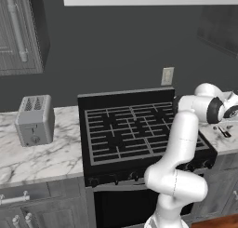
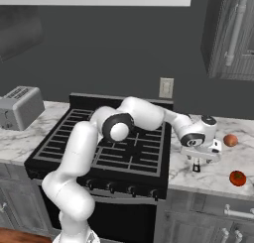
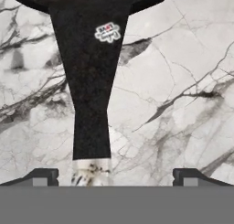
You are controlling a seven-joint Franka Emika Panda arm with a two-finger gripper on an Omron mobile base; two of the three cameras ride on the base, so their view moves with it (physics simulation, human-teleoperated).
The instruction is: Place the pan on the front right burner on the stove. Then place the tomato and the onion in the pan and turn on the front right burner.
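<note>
Gripper (image 3: 111,176) jaws stand wide apart over the marble counter (image 3: 183,104), just right of the stove (image 2: 114,143). I see the pan (image 3: 91,81) handle running straight away from the hand, its long axis between the fingertips, slightly off-centre. Onion (image 2: 230,140) and tomato (image 2: 237,178) lie further right of the stove.

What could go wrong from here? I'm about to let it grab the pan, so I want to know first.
1. The handle of the pan lies off-centre between the tips of the open gripper, so closing may twist it.
2. Held by that long handle, the pan could sag when lifted.
3. The onion and the tomato lie nearby on the counter; a swing might knock them.
</note>
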